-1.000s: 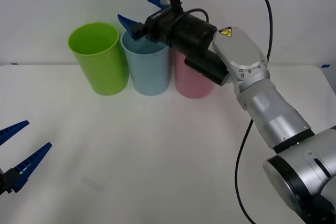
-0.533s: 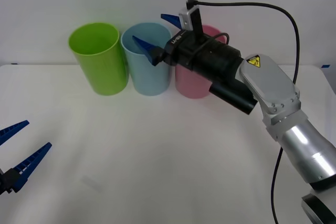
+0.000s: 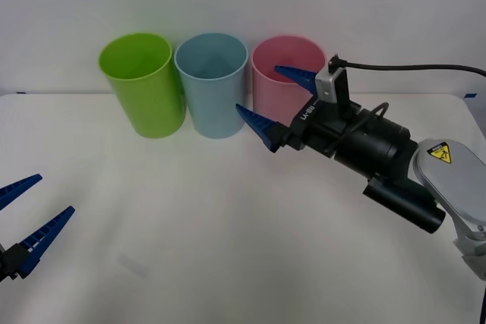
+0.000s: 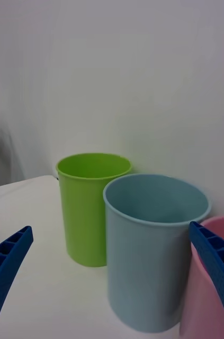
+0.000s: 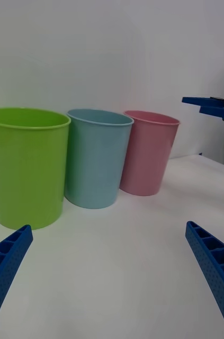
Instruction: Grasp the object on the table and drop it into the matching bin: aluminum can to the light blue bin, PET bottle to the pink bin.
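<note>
The right gripper [image 3: 272, 99] has drawn back from over the light blue bin [image 3: 212, 85] and now hangs lower, in front of the left side of the pink bin [image 3: 285, 81], its blue fingers spread wide with nothing between them. A second ago it was poised right at the blue bin's rim; half a second ago it was already sliding toward the pink side, and now it sits clear of both cups, above the table [image 3: 190, 218]. Judging by that retreat with an empty claw, the drop into the light blue bin looks done, and the arm is probably heading home. The aluminum can is nowhere on the open tabletop, so it is most likely inside the blue bin (the bin's depth is hidden from these angles, so that stays a guess). The lime green cup [image 3: 141, 83] stands untouched beside the blue one. The left gripper [image 3: 23, 225] waits at the near left edge, fingers wide apart, just as it was a second ago.
</note>
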Controlling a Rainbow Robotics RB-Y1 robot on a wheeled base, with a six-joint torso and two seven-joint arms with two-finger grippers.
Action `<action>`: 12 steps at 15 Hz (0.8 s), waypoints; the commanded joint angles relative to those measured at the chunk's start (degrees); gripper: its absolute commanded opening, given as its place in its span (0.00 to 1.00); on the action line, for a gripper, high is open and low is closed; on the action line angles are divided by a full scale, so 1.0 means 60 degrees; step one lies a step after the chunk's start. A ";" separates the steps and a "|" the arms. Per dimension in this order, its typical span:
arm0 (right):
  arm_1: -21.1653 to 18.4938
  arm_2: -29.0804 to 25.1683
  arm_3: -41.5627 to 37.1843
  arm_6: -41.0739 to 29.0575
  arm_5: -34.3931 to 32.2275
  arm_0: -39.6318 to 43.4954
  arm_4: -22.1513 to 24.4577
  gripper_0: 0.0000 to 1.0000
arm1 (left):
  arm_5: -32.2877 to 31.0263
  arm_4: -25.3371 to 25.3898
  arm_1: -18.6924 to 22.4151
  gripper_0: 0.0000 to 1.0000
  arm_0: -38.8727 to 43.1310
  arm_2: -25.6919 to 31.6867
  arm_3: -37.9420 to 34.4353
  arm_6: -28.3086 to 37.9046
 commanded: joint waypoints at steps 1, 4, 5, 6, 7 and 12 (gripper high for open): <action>-0.0634 -0.0297 -0.0764 0.0195 -0.0088 0.1078 -0.0416 1.00 | 0.0000 0.0000 0.0000 1.00 0.0000 0.0000 0.0000 0.0000; -0.0869 -0.1044 -0.1277 0.0473 -0.0703 0.2279 -0.0563 1.00 | 0.0000 0.0000 0.0000 1.00 0.0000 0.0000 0.0000 0.0000; -0.0810 -0.1352 -0.1321 0.0591 -0.1055 0.2616 -0.0563 1.00 | 0.0000 0.0000 0.0000 1.00 0.0000 0.0000 0.0000 0.0000; -0.0752 -0.1762 -0.1365 0.0722 -0.1480 0.3055 -0.0578 1.00 | 0.0000 0.0000 0.0000 1.00 0.0000 0.0000 0.0000 0.0000; -0.0678 -0.2070 -0.1379 0.1045 -0.1773 0.3378 -0.0680 1.00 | 0.0000 0.0000 0.0000 1.00 0.0000 0.0000 0.0000 0.0000; -0.0254 -0.3373 -0.1379 0.2671 -0.2901 0.5004 -0.1281 1.00 | 0.0000 0.0000 0.0000 1.00 0.0000 0.0000 0.0000 0.0000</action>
